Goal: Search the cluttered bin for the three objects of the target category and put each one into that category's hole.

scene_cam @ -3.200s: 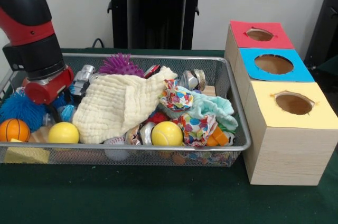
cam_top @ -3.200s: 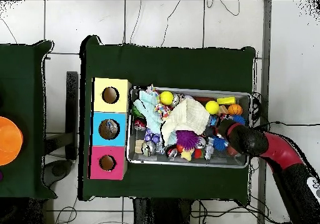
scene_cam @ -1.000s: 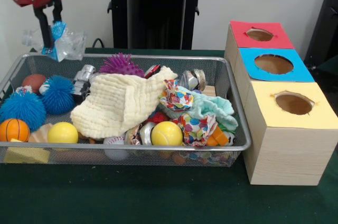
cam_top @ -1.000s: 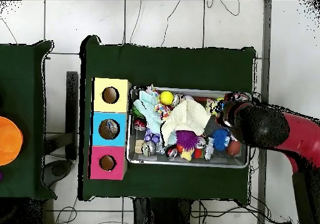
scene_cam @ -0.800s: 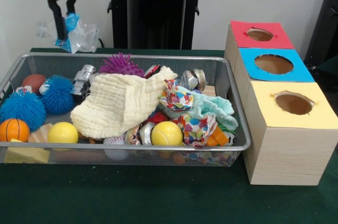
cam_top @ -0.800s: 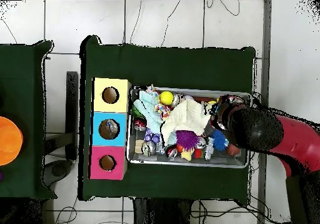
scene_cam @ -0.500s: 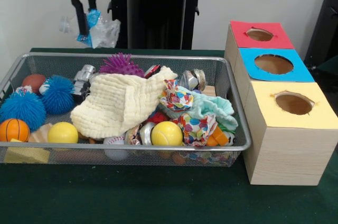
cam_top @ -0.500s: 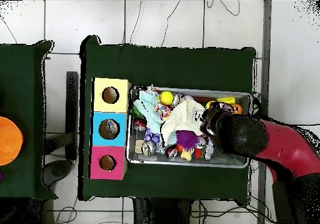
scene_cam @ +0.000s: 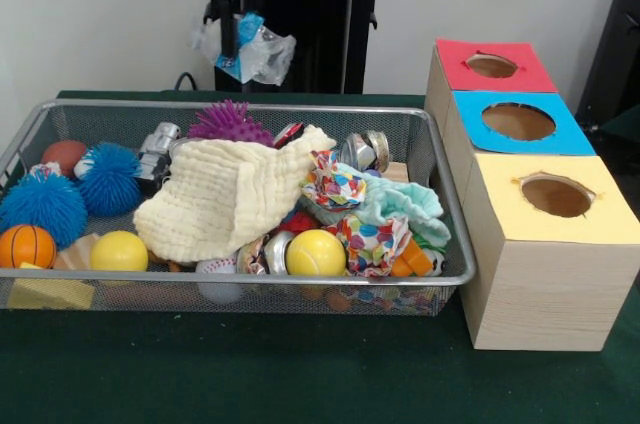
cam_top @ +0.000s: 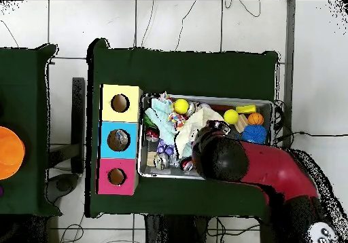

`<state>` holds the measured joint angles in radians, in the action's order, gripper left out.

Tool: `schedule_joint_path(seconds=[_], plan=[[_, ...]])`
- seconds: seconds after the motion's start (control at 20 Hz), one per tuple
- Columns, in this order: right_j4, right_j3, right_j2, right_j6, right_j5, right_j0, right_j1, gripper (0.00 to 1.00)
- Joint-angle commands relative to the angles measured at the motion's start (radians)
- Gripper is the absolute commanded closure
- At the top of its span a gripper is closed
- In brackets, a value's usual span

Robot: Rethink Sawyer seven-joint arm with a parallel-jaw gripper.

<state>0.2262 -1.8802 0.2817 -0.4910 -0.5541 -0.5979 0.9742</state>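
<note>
My gripper (scene_cam: 230, 44) hangs high above the back of the wire bin (scene_cam: 250, 282), shut on a crumpled clear plastic wrapper with blue print (scene_cam: 262, 52) that dangles to its right. Three boxes with round holes stand in a row right of the bin: red (scene_cam: 495, 66), blue (scene_cam: 518, 122), yellow (scene_cam: 556, 196). In the overhead view the arm's red and black head (cam_top: 221, 157) covers the bin's middle and hides the wrapper; the yellow (cam_top: 120, 103), blue (cam_top: 117, 140) and red (cam_top: 117, 176) boxes lie left of the bin.
The bin holds a cream cloth (scene_cam: 222, 199), two yellow balls (scene_cam: 316, 252) (scene_cam: 120, 251), blue spiky balls (scene_cam: 45, 206), a purple spiky ball (scene_cam: 230, 122), a small basketball (scene_cam: 26, 244), patterned and mint cloths (scene_cam: 350, 214) and metal pieces (scene_cam: 365, 149). Green cloth covers the table.
The gripper lifted the plastic wrapper out of the bin's left end and has carried it rightward in the front view, high above the bin's back edge.
</note>
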Motion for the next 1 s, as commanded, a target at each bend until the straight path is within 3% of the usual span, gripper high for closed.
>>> schedule_joint_path(seconds=[0.05,0.2,0.4,1.0], plan=[[-0.015,-0.06,-0.179,-0.477,0.068,0.126,0.064,1.0],[0.0,-0.026,-0.255,-0.541,0.058,0.196,0.079,1.0],[0.045,0.024,-0.419,-0.712,0.073,0.351,0.071,1.0],[0.1,0.236,-0.754,-1.005,0.063,0.719,-0.055,1.0]])
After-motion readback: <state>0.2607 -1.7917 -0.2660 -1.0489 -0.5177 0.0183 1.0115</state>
